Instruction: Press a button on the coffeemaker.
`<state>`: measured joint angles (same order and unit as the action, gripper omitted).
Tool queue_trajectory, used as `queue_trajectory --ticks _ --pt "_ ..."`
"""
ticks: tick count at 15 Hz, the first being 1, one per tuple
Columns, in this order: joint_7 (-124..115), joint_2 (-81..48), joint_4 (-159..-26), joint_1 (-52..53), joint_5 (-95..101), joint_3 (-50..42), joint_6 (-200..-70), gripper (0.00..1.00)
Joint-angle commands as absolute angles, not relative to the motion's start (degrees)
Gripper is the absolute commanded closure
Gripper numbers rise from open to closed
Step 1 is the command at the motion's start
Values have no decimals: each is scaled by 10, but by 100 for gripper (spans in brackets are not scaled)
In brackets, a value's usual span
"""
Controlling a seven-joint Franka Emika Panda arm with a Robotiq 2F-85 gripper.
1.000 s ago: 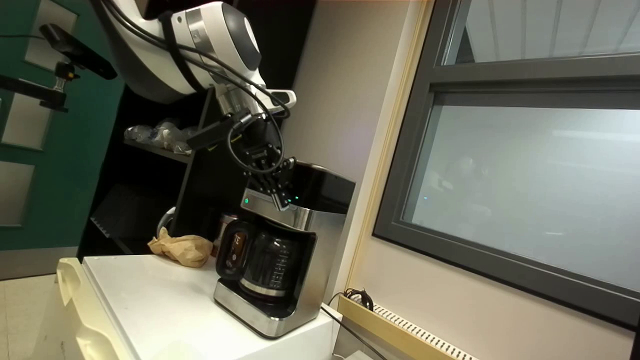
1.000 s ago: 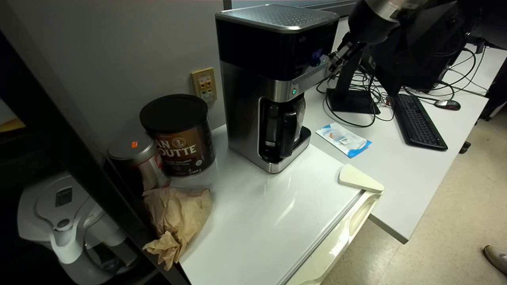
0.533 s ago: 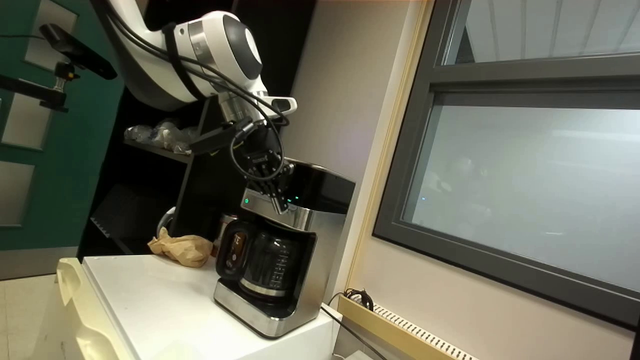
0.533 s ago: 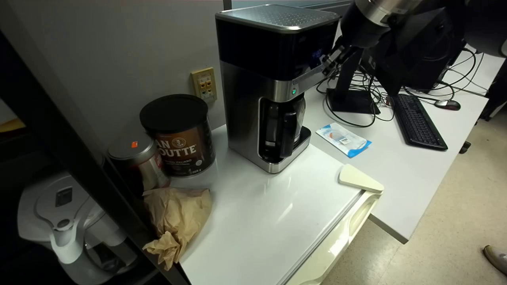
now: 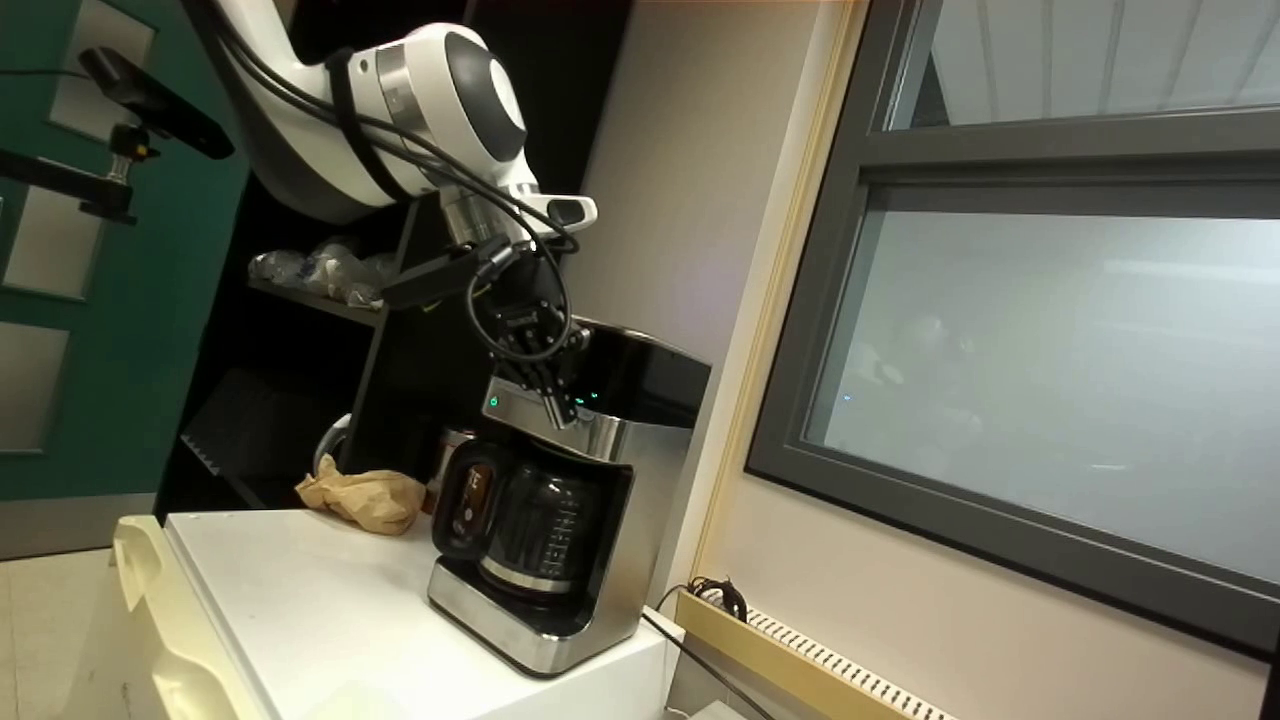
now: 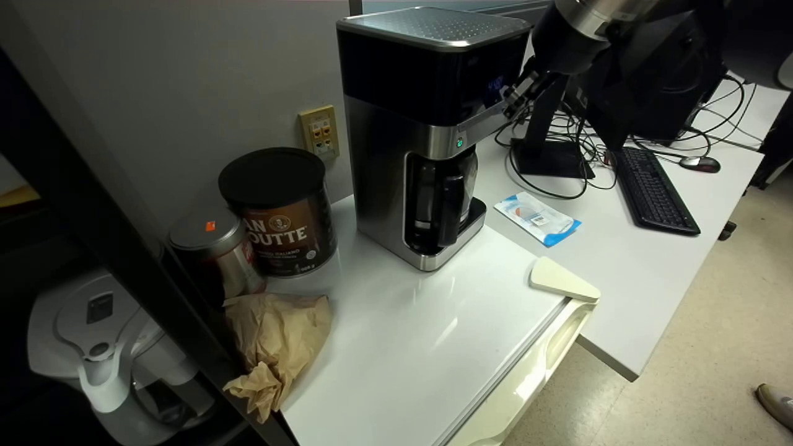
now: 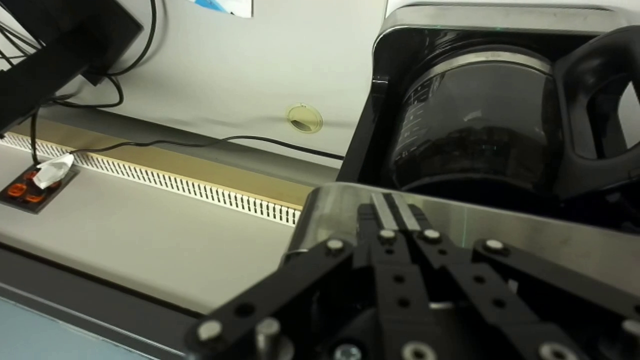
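Note:
The coffeemaker (image 5: 655, 520) is black and silver and stands upright on a white top in both exterior views (image 6: 387, 179). Its dark glass carafe (image 7: 475, 125) sits inside. A round green-lit button (image 6: 460, 142) shows at one end of its silver front band, also in an exterior view (image 5: 494, 401). Small green lights (image 5: 588, 398) and a blue display (image 6: 494, 83) glow on the black panel. My gripper (image 7: 395, 212) is shut and empty, its fingertips together at the silver band, below the panel (image 5: 560, 412). I cannot tell whether they touch. In an exterior view the gripper (image 6: 513, 102) covers the band's far end.
A brown coffee can (image 6: 282, 217), a smaller tin (image 6: 217, 248) and a crumpled paper bag (image 6: 279, 347) stand beside the machine. A black shelf post (image 6: 124, 241) is near. A desk holds a monitor, keyboard (image 6: 653, 189) and cables. A wall and window (image 5: 1040, 380) lie behind.
Over the first half second my shut gripper has moved slightly down and closer to the machine's front, covering a green light in an exterior view. Since then it has hardly moved.

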<state>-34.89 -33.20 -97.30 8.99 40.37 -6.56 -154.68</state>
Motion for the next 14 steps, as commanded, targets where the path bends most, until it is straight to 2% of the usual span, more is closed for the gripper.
queue_trajectory --ticks 1,14 --pt "-333 -337 -958 108 396 -89 -1574 98" --pt "-342 -307 -1005 121 435 -103 -1614 98"
